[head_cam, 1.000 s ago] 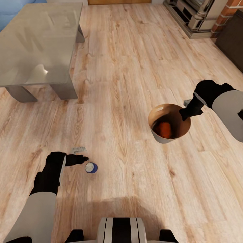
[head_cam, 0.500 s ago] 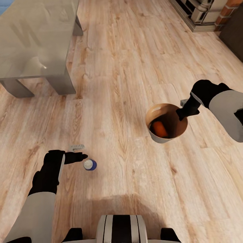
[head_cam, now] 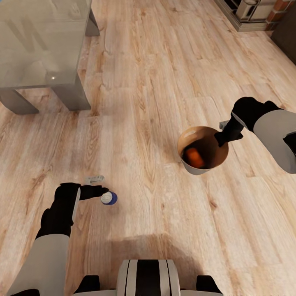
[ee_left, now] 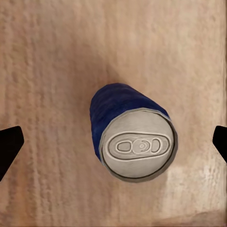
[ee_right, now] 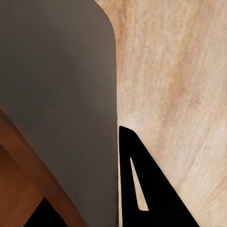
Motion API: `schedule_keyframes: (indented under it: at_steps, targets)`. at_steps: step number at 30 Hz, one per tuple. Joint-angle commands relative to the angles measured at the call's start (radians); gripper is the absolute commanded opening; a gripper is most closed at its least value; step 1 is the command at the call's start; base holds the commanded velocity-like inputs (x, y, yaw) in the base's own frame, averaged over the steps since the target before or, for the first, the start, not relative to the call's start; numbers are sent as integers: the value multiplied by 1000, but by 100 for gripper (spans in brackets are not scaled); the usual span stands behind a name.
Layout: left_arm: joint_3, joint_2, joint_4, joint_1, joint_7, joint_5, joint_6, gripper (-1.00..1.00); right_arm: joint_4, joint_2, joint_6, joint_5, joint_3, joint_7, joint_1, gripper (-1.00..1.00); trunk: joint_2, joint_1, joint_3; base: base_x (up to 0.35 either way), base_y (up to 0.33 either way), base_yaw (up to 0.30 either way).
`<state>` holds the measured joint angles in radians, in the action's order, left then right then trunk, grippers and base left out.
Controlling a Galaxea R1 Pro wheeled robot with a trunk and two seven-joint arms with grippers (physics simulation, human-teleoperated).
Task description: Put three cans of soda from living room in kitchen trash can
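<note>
A blue can of soda (head_cam: 109,198) stands upright on the wooden floor, its silvery top (ee_left: 138,144) facing the left wrist camera. My left gripper (head_cam: 98,186) is open just beside it, and in the left wrist view the can sits between the widely spread fingertips (ee_left: 9,144). My right gripper (head_cam: 224,136) is shut on the rim of the tash can (head_cam: 196,168), held off the floor at the right. One orange can (head_cam: 194,157) lies in its brown inside. The right wrist view shows the bin's grey wall (ee_right: 61,94) pinched between the dark fingers (ee_right: 142,189).
A glass-topped coffee table (head_cam: 37,41) on grey legs stands at the upper left. The fireplace hearth (head_cam: 250,16) and a dark cabinet (head_cam: 287,39) are at the upper right. My own base (head_cam: 146,279) shows at the bottom edge. Bare wooden floor (head_cam: 156,82) lies between.
The camera has moved, sliding the table and hearth up the picture. The left gripper has closed in slightly on the blue can. The orange can has shifted inside the bin.
</note>
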<state>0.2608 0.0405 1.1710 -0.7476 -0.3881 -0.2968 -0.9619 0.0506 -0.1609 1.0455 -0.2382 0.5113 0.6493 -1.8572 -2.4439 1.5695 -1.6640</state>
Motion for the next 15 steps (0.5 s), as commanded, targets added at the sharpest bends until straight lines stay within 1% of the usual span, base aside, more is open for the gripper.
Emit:
schedule_keyframes:
  at_steps: [1,7,15]
  targets:
    - [0,2,0,0,-1,0,0,100,0,0,2,3,6,3,0,-100,0,0,-1,0,-23,0]
    - [1,4,-1,-1,-9,1,-1,100,0,1,2,3,15,4,0,-100,0,0,-8,0,-90,0]
    - [2,4,2,-1,-12,4,0,100,0,1,2,3,15,4,0,-100,0,0,-16,11,-14,0]
